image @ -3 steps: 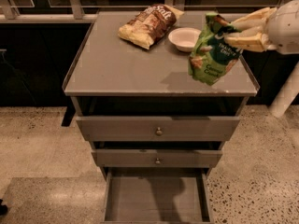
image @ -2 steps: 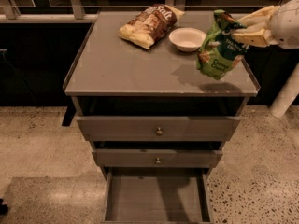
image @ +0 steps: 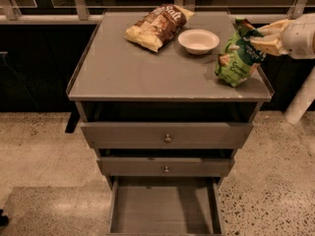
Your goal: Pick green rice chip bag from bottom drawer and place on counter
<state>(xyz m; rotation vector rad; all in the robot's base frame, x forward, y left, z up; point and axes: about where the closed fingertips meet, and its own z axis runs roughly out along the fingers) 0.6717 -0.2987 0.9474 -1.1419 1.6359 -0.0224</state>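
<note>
The green rice chip bag (image: 238, 57) hangs tilted over the right side of the counter (image: 123, 68), its lower end at or just above the surface. My gripper (image: 260, 37) comes in from the right edge of the camera view and is shut on the bag's top, with one tan finger above and one below it. The bottom drawer (image: 165, 210) stands pulled out at the foot of the cabinet, a bare grey tray with nothing in it.
A brown-and-cream chip bag (image: 156, 25) lies at the back of the counter, with a small white bowl (image: 198, 41) to its right, close to the green bag. Two upper drawers with round knobs (image: 168, 138) are partly out. Speckled floor surrounds the cabinet.
The gripper has carried the green bag a little farther right and down toward the counter's right side. The drawers, bowl and brown bag stay where they were.
</note>
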